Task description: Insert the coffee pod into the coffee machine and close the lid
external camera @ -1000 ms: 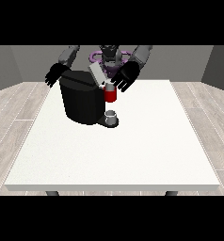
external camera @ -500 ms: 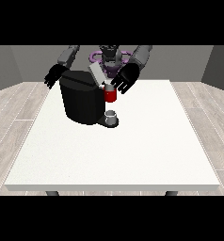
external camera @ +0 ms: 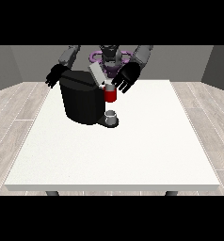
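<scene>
Scene: a robot stood at the far edge of a white table (external camera: 114, 155), arms reaching toward the camera.
Coffee machine: a black coffee machine (external camera: 81, 99) sat on the table toward the 11 o'clock part of its top, well back from the near edge.
Lid: a grey lid (external camera: 96, 74) stood tilted up at the machine's top, so the brewing slot appeared open to receive a pod.
Red part: a red piece (external camera: 110, 95) hung at the machine's front, at about 3 o'clock from the body. Whether it was the coffee pod or part of the machine could not be told.
Cup: a small grey cup (external camera: 111, 116) rested on the machine's base, directly under the red piece, where coffee would fall.
Robot hand at the view's right: this robot hand (external camera: 125, 78) hovered just above and at 1 o'clock of the red piece, fingers spread and straight, gripping nothing visible.
Robot hand at the view's left: this robot hand (external camera: 54, 75) hung behind the machine at its 10 o'clock corner, fingers relaxed and open, apparently kept clear of the work.
Progress: judged from the raised lid, closing was not yet done.
</scene>
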Motion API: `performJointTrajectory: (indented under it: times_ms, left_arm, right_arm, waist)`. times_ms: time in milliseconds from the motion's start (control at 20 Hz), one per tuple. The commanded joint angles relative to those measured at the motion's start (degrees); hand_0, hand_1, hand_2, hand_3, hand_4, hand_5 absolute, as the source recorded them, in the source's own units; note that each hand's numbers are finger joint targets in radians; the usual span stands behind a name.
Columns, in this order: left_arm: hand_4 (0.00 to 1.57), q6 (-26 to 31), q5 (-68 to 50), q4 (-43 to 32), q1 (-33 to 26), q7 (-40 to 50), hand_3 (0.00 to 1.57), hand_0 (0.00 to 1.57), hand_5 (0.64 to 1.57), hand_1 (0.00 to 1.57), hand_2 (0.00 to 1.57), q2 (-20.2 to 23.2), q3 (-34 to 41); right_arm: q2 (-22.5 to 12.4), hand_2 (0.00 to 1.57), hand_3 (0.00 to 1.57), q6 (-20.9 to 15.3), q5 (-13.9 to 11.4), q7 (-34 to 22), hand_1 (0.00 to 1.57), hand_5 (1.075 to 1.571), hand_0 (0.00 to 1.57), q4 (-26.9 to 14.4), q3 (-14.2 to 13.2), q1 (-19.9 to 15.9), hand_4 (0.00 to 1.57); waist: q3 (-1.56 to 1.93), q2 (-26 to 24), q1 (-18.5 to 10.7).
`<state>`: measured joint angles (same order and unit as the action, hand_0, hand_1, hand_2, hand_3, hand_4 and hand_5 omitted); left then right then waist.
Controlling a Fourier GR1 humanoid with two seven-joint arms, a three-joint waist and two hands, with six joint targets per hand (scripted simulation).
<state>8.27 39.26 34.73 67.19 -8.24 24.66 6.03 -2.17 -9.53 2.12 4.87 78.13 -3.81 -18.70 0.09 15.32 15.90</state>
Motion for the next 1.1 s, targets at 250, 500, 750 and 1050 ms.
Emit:
performJointTrajectory:
  times_ms: [250, 500, 750, 1050]
  left_arm:
    - [0.36, 2.0, 1.0, -0.3, 1.4, -1.5, 0.86, 0.91, 1.571, 0.91, 1.02, 1.7, -0.3]
    - [0.0, 3.8, 4.0, -1.3, 0.6, -1.8, 0.0, 0.0, 1.571, 0.0, 0.0, 2.7, -2.8]
    - [0.0, 2.7, 4.3, -0.5, 0.9, -2.0, 0.0, 0.0, 1.571, 0.0, 0.0, 3.0, -2.1]
    - [0.0, 5.2, 4.0, 0.7, -0.9, -0.7, 0.0, 0.0, 1.571, 0.0, 0.0, 0.6, -2.6]
  right_arm:
    - [-0.3, 0.0, 0.0, -0.9, 0.4, -2.2, 0.0, 1.571, 0.0, -0.8, -0.9, -1.8, 0.42]
    - [0.5, 0.0, 0.0, -1.7, -1.1, -1.9, 0.0, 1.571, 0.0, 0.3, 1.1, -0.3, 0.35]
    - [1.4, 0.0, 0.0, -1.2, -1.1, 3.4, 0.0, 1.571, 0.0, -0.5, 1.4, 1.3, 0.38]
    - [2.0, 0.0, 0.0, -2.4, -0.2, 2.5, 0.0, 1.571, 0.0, -2.6, 0.8, 3.0, 0.38]
  waist:
    - [-0.08, 0.8, -0.4]
    - [-0.09, -0.2, 0.6]
    - [-0.07, 1.2, 1.0]
    - [-0.07, -4.7, -2.5]
